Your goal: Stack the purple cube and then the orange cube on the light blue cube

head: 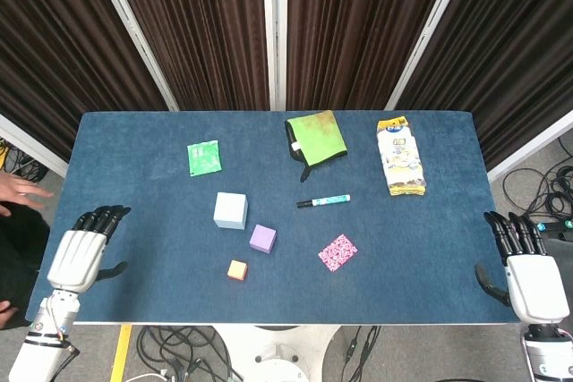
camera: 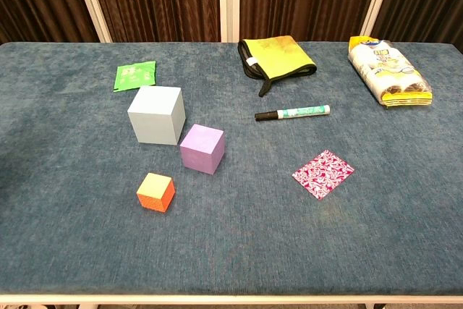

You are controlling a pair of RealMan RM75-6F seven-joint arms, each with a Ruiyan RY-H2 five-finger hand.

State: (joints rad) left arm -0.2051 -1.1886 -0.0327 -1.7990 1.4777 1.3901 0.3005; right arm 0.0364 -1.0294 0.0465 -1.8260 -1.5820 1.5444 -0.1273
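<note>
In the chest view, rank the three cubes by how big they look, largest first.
1. Light blue cube, largest, though it sits farthest from the camera.
2. Purple cube, clearly smaller.
3. Orange cube, smallest, even though it is nearest the camera.
So nearness does not blur this order.

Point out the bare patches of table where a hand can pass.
Free: the blue table right of the pink patterned square, and the front-left corner beside the small orange cube. Crowded: light blue cube and purple cube, close together.
</note>
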